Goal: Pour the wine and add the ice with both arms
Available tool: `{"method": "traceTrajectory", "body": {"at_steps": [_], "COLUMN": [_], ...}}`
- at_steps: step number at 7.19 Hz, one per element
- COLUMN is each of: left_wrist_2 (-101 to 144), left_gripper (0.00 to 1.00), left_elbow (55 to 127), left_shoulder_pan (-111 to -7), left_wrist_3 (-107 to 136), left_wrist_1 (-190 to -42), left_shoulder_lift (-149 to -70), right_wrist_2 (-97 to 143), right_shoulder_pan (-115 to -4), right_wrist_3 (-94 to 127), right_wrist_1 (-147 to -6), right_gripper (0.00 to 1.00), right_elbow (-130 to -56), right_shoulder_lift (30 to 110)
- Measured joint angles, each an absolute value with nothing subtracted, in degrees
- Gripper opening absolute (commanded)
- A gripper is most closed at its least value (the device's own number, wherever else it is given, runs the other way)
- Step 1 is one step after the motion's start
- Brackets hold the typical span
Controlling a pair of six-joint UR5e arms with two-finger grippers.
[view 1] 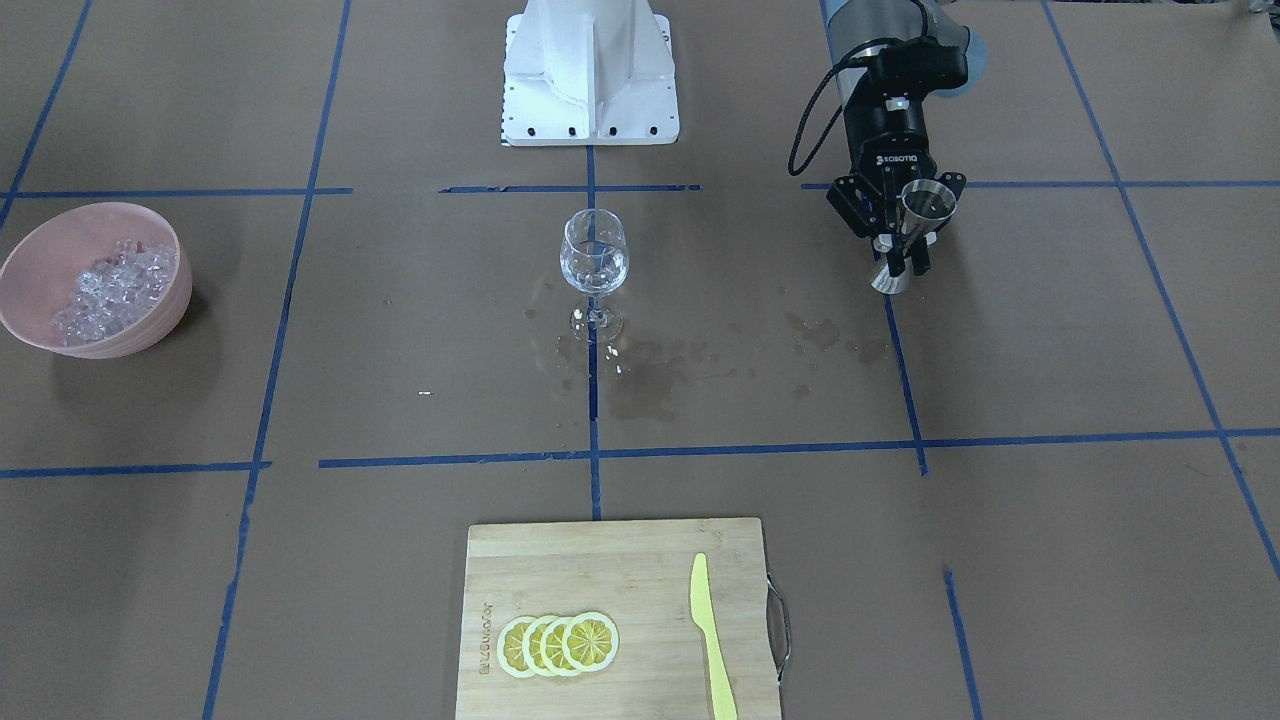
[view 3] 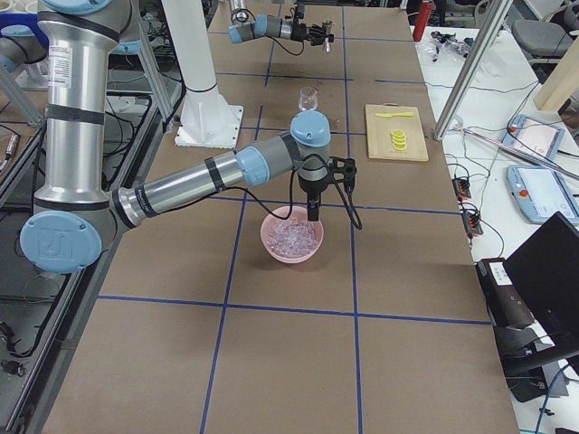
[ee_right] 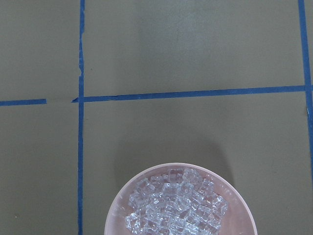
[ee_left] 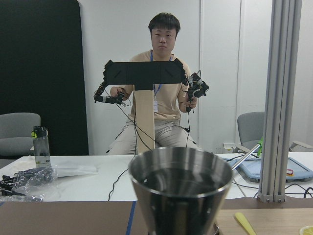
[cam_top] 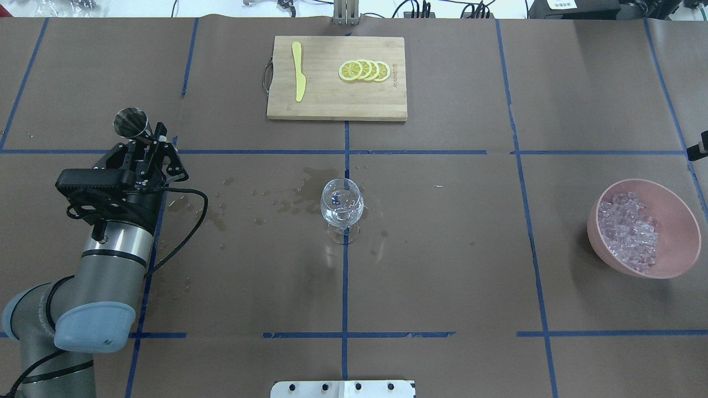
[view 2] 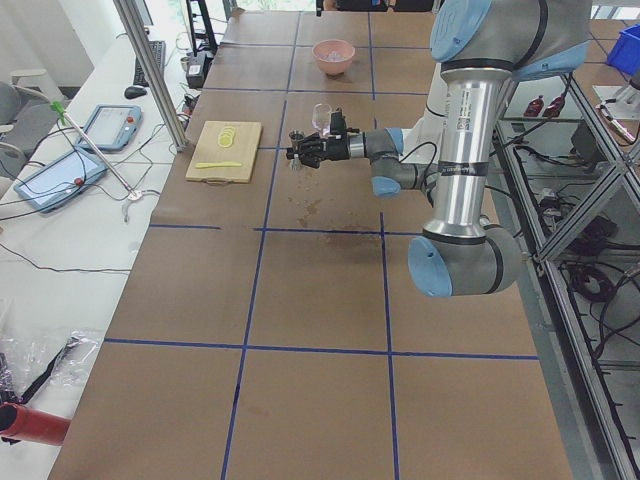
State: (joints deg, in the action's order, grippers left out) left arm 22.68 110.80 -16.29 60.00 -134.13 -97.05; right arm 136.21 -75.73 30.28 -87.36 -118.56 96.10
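Front-facing view: the left hand is seen clamped on the waist of a steel measuring cup, wide mouth uppermost, over the counter. A wine glass stands upright at the middle, well apart from that hand. The wine is noted as a small clear measure low in the glass, barely visible. Wet spots are spread around the foot of the glass. The ice is heaped in a pink bowl at the far end. A cutting board carries four overlapping lemon slices and a yellow knife.

Overhead view: the left arm is seen at the left, with the cup held beyond it. The glass is central and the bowl far right.

Left side view: the near arm reaches level over the counter, and the cup is held clear of the surface beside the glass.

Right side view: the right arm is extended, and the right hand points down directly above the bowl. Whether its fingers are apart or together cannot be told.

Left wrist view: the cup's rim and dark inside fill the foreground. A seated person is visible behind.

Right wrist view: the bowl of ice lies below at the lower edge, and no fingers are in sight.
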Motion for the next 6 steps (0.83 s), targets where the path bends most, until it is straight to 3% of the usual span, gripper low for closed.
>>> {"method": "traceTrajectory", "body": {"at_steps": [6], "left_wrist_2": [32.4], "left_gripper": [0.0], "left_elbow": [107.9], "left_shoulder_pan": [-16.3], "left_wrist_3": [50.1], "left_wrist_1": [-133.2], "left_shoulder_lift": [-106.6], "right_wrist_2": [136.1], "right_shoulder_pan": [-75.7], "right_wrist_3": [30.3], "right_wrist_1": [-87.4], "right_gripper": [1.0], "right_elbow": [-118.3], "right_shoulder_lift": [96.1]}}
